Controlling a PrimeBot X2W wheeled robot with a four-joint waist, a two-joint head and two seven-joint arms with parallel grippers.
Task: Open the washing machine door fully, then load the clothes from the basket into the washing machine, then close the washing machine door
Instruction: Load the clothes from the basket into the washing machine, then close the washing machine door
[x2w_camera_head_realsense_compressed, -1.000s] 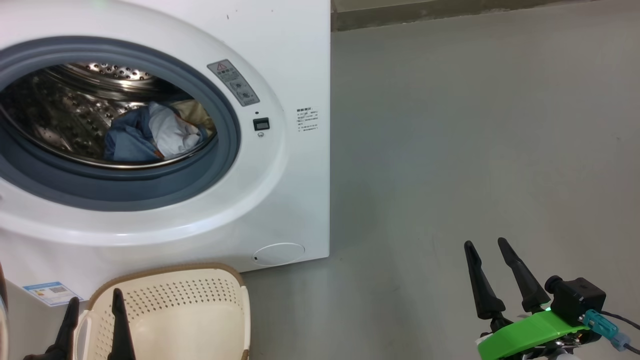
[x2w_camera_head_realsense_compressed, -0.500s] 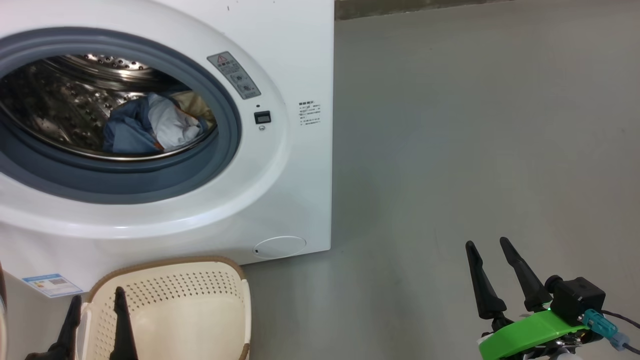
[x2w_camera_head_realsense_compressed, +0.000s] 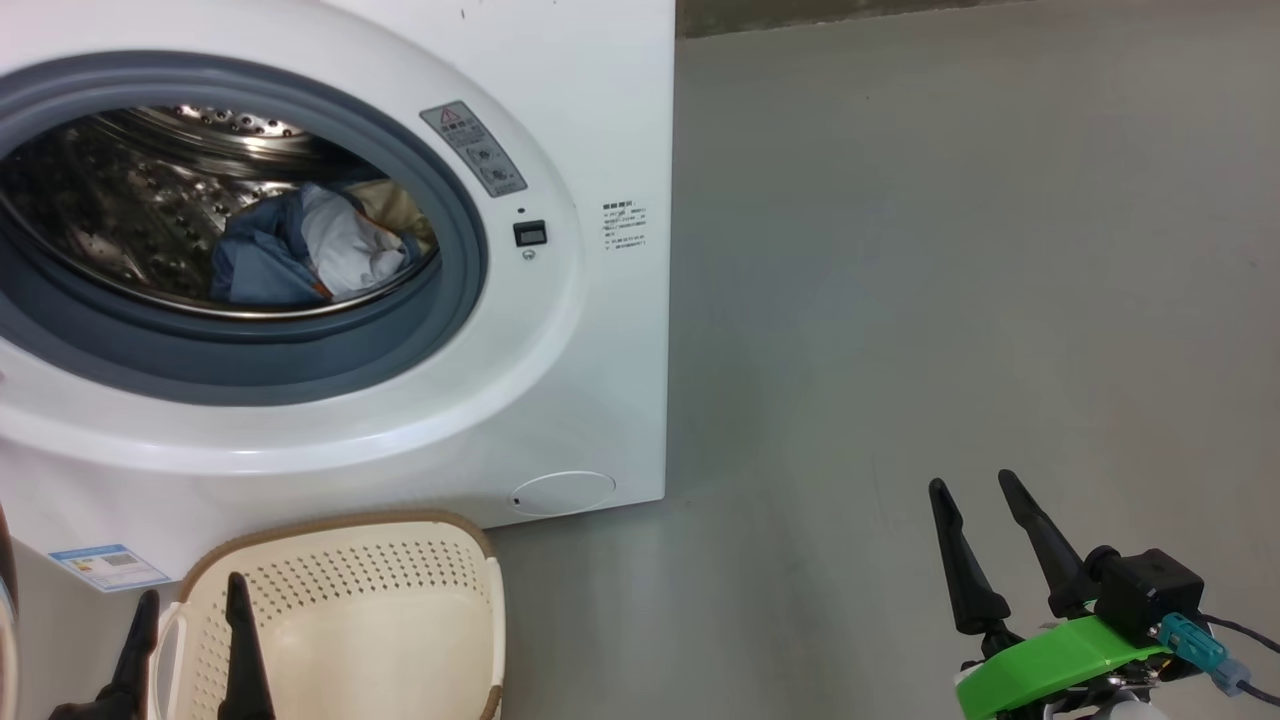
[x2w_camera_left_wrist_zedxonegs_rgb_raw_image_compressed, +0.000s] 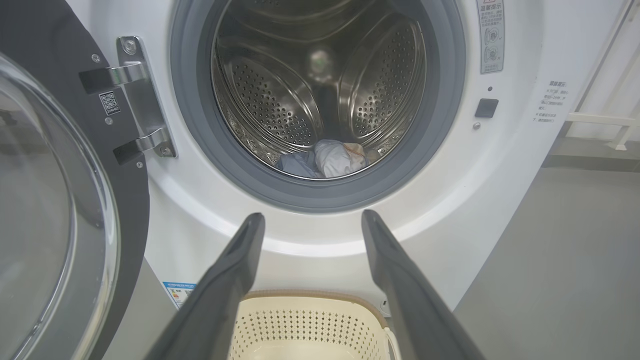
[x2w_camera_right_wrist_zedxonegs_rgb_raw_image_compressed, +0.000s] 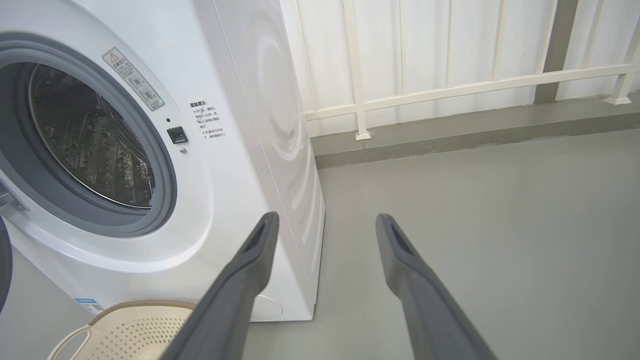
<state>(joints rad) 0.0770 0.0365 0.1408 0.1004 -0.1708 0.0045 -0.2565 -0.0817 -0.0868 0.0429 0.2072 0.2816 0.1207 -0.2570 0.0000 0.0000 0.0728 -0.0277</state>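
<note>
The white washing machine (x2w_camera_head_realsense_compressed: 600, 120) (x2w_camera_left_wrist_zedxonegs_rgb_raw_image_compressed: 505, 165) (x2w_camera_right_wrist_zedxonegs_rgb_raw_image_compressed: 240, 165) stands with its mouth uncovered. Its door (x2w_camera_left_wrist_zedxonegs_rgb_raw_image_compressed: 55, 210) hangs swung wide at the left on a steel hinge. The clothes (x2w_camera_head_realsense_compressed: 300, 260) (x2w_camera_left_wrist_zedxonegs_rgb_raw_image_compressed: 325, 159), blue and white fabric, lie inside the steel drum at the bottom. The cream basket (x2w_camera_head_realsense_compressed: 350, 620) (x2w_camera_left_wrist_zedxonegs_rgb_raw_image_compressed: 305, 325) (x2w_camera_right_wrist_zedxonegs_rgb_raw_image_compressed: 130, 325) sits on the floor before the machine, and nothing shows in the part I can see. My left gripper (x2w_camera_head_realsense_compressed: 190, 598) (x2w_camera_left_wrist_zedxonegs_rgb_raw_image_compressed: 310, 222) is open, over the basket's left side. My right gripper (x2w_camera_head_realsense_compressed: 975, 488) (x2w_camera_right_wrist_zedxonegs_rgb_raw_image_compressed: 325, 222) is open over bare floor to the right.
Grey floor (x2w_camera_head_realsense_compressed: 950, 250) stretches to the right of the machine. A white railing (x2w_camera_right_wrist_zedxonegs_rgb_raw_image_compressed: 450, 90) on a low kerb runs behind it. A round flap (x2w_camera_head_realsense_compressed: 565, 492) and a blue label (x2w_camera_head_realsense_compressed: 110, 566) mark the machine's lower front.
The head view has shifted slightly, so the machine sits a little higher and further right in it. Both grippers stay open and about where they were.
</note>
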